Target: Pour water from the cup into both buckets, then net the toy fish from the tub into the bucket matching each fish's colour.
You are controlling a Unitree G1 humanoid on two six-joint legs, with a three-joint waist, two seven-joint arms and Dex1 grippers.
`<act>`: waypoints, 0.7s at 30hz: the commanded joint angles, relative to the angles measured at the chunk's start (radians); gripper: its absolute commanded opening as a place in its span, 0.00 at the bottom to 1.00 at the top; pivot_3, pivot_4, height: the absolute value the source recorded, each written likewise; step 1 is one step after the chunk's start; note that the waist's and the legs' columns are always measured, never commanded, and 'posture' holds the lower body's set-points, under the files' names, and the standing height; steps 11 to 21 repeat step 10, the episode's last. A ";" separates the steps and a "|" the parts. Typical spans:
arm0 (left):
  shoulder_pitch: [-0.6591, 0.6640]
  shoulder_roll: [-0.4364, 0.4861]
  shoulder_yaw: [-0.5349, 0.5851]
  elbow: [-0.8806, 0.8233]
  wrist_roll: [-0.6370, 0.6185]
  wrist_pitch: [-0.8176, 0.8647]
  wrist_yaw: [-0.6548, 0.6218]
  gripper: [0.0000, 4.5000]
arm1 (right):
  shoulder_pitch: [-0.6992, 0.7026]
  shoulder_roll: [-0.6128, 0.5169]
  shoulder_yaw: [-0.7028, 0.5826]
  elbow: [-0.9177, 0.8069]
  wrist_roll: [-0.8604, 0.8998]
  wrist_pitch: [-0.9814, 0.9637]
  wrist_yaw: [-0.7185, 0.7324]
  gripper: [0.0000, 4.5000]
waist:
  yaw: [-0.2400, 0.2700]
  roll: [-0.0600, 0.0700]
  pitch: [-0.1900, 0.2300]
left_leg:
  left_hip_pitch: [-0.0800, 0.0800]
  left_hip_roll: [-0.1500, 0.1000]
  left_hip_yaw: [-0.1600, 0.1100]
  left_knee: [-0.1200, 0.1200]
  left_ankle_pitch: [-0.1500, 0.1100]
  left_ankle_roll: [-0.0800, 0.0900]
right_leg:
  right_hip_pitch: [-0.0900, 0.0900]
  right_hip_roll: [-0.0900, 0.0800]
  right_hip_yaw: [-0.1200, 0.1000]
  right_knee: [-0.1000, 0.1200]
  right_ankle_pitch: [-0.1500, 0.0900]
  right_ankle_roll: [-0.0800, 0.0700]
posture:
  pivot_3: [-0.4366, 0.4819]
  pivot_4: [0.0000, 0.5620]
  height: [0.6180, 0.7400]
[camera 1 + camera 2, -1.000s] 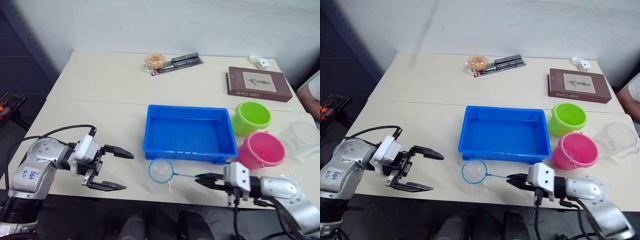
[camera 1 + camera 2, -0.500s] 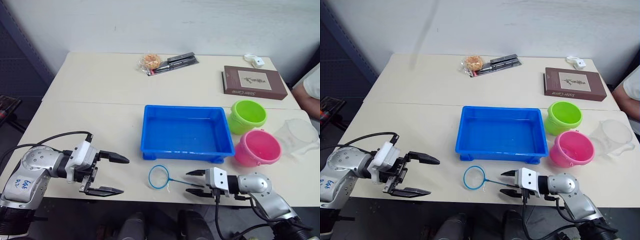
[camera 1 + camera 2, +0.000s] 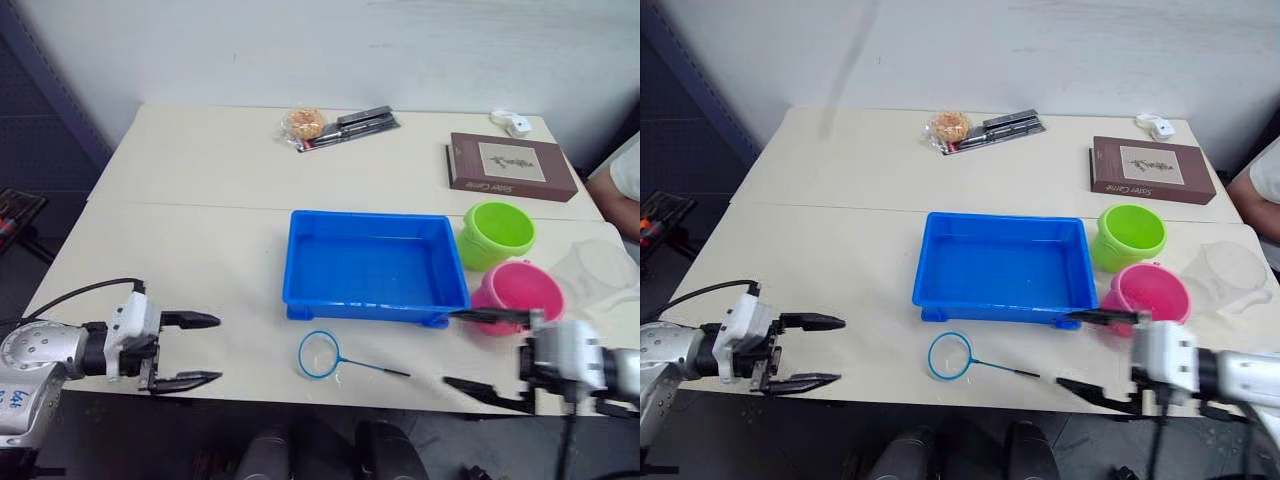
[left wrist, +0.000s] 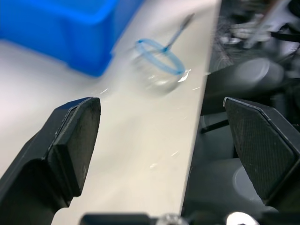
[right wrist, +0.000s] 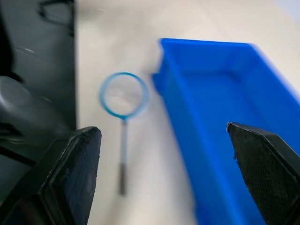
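Right gripper [image 3: 487, 352] and left gripper [image 3: 186, 350] both gape wide and empty at the cream desk's [image 3: 200, 170] front edge.
A small blue-ringed wire-handled net [image 3: 322, 355] lies between them, just before the shallow bright blue plastic tub [image 3: 375, 268].

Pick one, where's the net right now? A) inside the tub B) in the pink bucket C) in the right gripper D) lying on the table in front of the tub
D: the net lies flat on the table just in front of the tub, with the right gripper open and apart from its handle.

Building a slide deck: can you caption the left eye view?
Blue-rimmed net lies by the blue tub, both hands open: left hand, right hand.
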 commanded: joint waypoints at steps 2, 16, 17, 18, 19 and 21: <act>-0.081 -0.022 -0.021 0.171 0.135 -0.203 0.064 1.00 | 0.027 -0.005 -0.188 0.192 -0.032 -0.094 0.105 0.99 | 0.002 -0.002 -0.001 | 0.000 0.000 0.001 -0.001 -0.001 0.002 | 0.000 0.000 0.000 0.000 0.000 0.000 | 0.48 0.27 0.99; -0.161 -0.048 -0.034 0.349 0.172 -0.350 0.066 1.00 | -0.028 0.017 -0.161 0.259 -0.104 -0.140 0.031 0.99 | -0.016 -0.002 -0.001 | 0.001 0.000 0.009 -0.003 -0.002 0.003 | -0.004 -0.001 0.000 0.003 0.001 0.002 | 0.48 0.27 0.99; -0.161 -0.048 -0.034 0.349 0.172 -0.350 0.066 1.00 | -0.028 0.017 -0.161 0.259 -0.104 -0.140 0.031 0.99 | -0.016 -0.002 -0.001 | 0.001 0.000 0.009 -0.003 -0.002 0.003 | -0.004 -0.001 0.000 0.003 0.001 0.002 | 0.48 0.27 0.99; -0.161 -0.048 -0.034 0.349 0.172 -0.350 0.066 1.00 | -0.028 0.017 -0.161 0.259 -0.104 -0.140 0.031 0.99 | -0.016 -0.002 -0.001 | 0.001 0.000 0.009 -0.003 -0.002 0.003 | -0.004 -0.001 0.000 0.003 0.001 0.002 | 0.48 0.27 0.99; -0.161 -0.048 -0.034 0.349 0.172 -0.350 0.066 1.00 | -0.028 0.017 -0.161 0.259 -0.104 -0.140 0.031 0.99 | -0.016 -0.002 -0.001 | 0.001 0.000 0.009 -0.003 -0.002 0.003 | -0.004 -0.001 0.000 0.003 0.001 0.002 | 0.48 0.27 0.99; -0.161 -0.048 -0.034 0.349 0.172 -0.350 0.066 1.00 | -0.028 0.017 -0.161 0.259 -0.104 -0.140 0.031 0.99 | -0.016 -0.002 -0.001 | 0.001 0.000 0.009 -0.003 -0.002 0.003 | -0.004 -0.001 0.000 0.003 0.001 0.002 | 0.48 0.27 0.99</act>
